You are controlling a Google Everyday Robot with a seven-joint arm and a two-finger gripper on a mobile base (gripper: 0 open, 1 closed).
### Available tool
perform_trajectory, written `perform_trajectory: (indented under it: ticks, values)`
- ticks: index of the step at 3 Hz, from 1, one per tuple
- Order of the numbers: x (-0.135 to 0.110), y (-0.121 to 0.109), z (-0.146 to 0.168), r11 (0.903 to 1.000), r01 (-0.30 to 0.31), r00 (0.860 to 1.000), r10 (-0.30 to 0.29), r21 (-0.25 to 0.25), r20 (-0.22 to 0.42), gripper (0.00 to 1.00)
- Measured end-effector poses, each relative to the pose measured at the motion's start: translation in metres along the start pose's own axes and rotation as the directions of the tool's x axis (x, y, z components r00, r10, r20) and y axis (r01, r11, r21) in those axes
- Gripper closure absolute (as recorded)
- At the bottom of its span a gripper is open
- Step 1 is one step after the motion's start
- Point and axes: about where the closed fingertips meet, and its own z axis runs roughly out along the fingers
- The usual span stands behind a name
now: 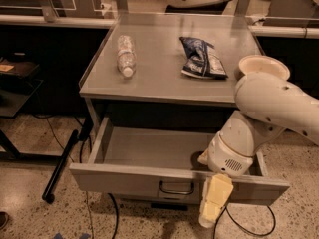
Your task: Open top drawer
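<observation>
Top drawer: open, extended well out from the cabinet toward the camera, directly below the tabletop. Front panel grey and flat, w/ dark loop handle at ctr.

End effector: pale yellow, pointing down, in front of the drawer front, just right of the handle and apart from it. Lower end sits below the drawer's bottom edge. Apart/together state: apart. Nothing seen held.

Arm: white, enters from the right edge, bends down over the drawer's right front corner.

Tabletop items:
- Water bottle, on its side, left of ctr.
- Snack bag, dark blue, flat, right of ctr.
- Bowl, white, at right edge, partly behind the arm.
</observation>
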Motion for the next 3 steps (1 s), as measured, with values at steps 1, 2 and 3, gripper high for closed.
perform_trajectory:
  ticks: [1,2,3]
  values:
    - [-0.001,-0.022,0.005,0.9999,-0.009,0.999,0.01,0.014,-0.031,0.0]
    - [0.012,-0.027,0.022,0.9991,-0.042,0.997,0.042,-0.008,-0.059,0.0]
    - [0.035,-0.017,0.035,0.9963,-0.081,0.996,0.079,-0.03,-0.046,0.0]
